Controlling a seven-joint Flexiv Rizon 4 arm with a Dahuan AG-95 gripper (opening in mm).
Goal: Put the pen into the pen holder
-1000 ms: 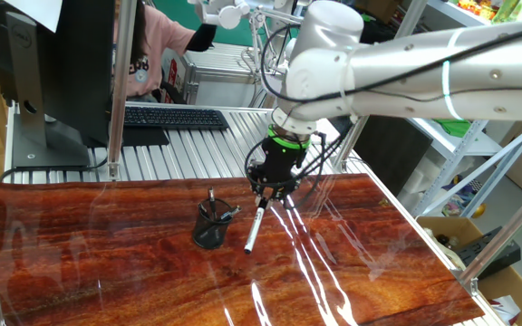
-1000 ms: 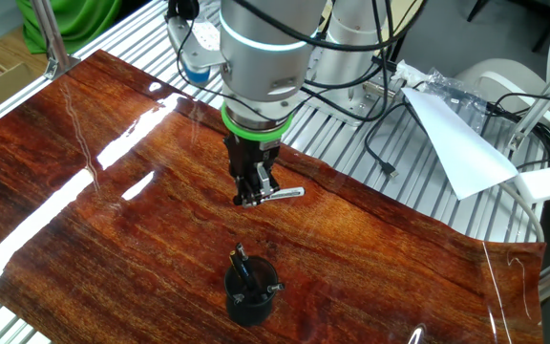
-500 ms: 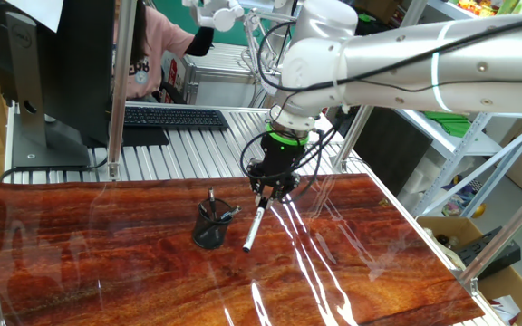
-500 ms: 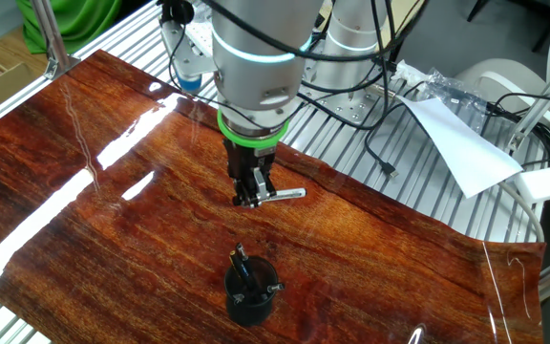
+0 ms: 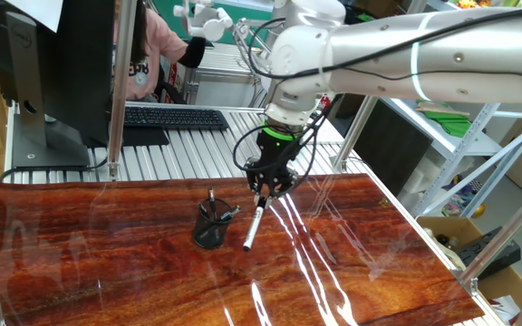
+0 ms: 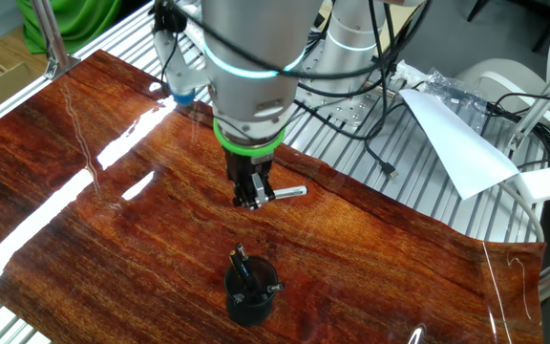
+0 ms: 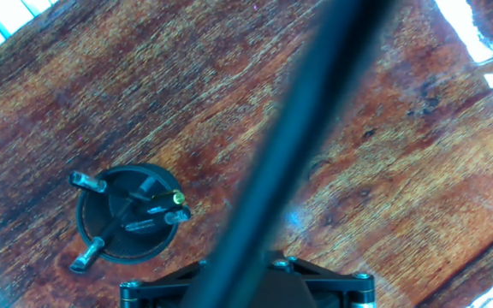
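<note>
- Here, the white, jointed robot arm [image 5: 442, 63] reaches in from the right of one fixed view, bends downward at a bulbous wrist joint, and ends in a green-ringed collar above the black two-finger gripper [image 5: 265, 192], which points down at the table.
- In the other fixed view, the same wrist column stands nearly upright over the glossy reddish wood tabletop [image 6: 84, 220], with the gripper [image 6: 249, 198] low above the surface.
- The gripper's fingers are closed on the slim pen with a black and silvery-white barrel [image 5: 255, 225], clamped near its dark upper end.
- In one fixed view the pen hangs tilted, its pale lower end slanting down and to the left, raised off the wood; in the other fixed view the pale barrel [image 6: 288, 193] projects sideways from the fingers.
- The small black cylindrical mesh pen holder [image 5: 210, 226] stands upright on the tabletop, just beside the pen's lower end in one fixed view and nearer the camera than the gripper in the other [image 6: 250, 292].
- The hand view shows the holder [image 7: 127, 214] from above, round rim visible, with several shorter dark pens [image 7: 135, 198] leaning inside it.
- Across the hand view, a black cable close to the lens appears as a blurred dark diagonal bar [image 7: 315, 103], passing to the right of the holder.
</note>
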